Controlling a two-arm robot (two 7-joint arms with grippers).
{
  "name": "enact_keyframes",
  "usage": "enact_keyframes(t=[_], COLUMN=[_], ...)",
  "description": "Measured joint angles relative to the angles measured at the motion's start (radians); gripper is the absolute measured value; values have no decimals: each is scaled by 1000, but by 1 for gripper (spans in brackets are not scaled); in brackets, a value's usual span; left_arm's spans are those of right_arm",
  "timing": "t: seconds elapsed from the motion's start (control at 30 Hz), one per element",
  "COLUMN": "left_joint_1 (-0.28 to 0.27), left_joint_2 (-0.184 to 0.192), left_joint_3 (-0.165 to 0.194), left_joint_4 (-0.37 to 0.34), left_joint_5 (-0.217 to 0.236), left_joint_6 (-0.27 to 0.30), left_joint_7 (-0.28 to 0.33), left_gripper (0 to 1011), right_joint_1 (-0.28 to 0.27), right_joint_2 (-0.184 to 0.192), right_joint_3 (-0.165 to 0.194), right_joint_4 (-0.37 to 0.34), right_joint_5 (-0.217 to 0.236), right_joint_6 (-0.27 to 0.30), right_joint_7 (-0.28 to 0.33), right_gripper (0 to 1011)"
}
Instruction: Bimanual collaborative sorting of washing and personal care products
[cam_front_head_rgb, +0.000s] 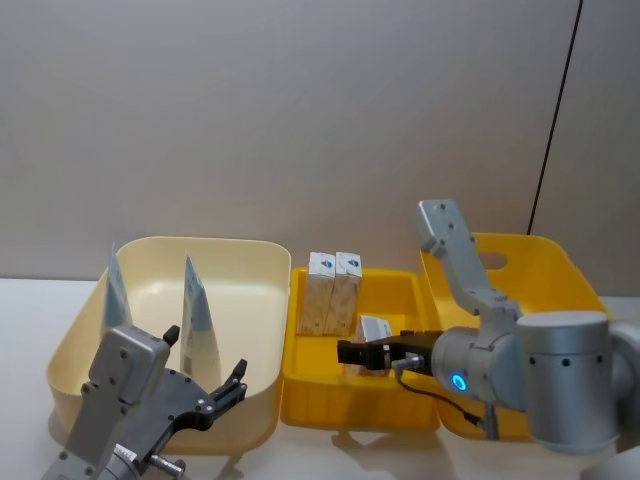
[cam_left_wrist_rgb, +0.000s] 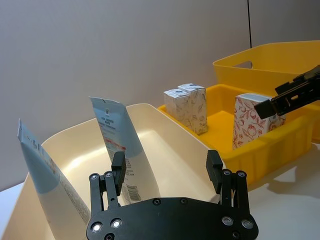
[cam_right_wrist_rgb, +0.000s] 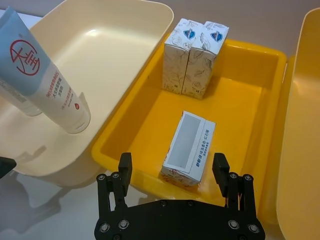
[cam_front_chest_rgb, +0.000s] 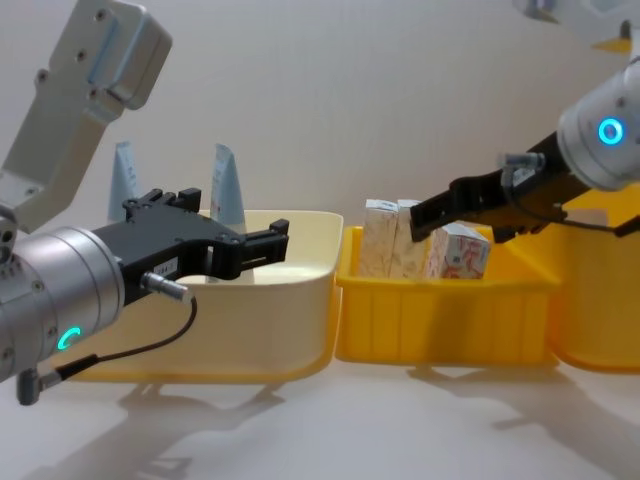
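One carton (cam_right_wrist_rgb: 189, 145) just below right gripper (cam_right_wrist_rgb: 172, 161)

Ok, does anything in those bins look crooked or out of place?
Only the red-speckled carton: it looks tilted in the small yellow bin, apart from the two beige cartons standing square together. The open right gripper is close by it.

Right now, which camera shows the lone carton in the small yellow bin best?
The right wrist view: the lone carton is close and uncovered, between the right gripper's open fingers. The left wrist view shows its red-printed side, the chest view its top above the small yellow bin's wall, the head view a small pale face.
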Motion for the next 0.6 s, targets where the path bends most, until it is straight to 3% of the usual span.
enact_keyframes(t=[0.6], left_joint_1=[0], left_joint_2=[0], left_joint_3=[0], left_joint_4=[0], left_joint_5=[0], left_joint_6=[0], left_joint_7=[0], left_gripper=[1003], right_joint_1=[35], right_joint_2=[-48], right_joint_3=[1], right_joint_4=[101], right_joint_5=[-25], right_joint_6=[-23], right_joint_7=[-25], right_gripper=[1001])
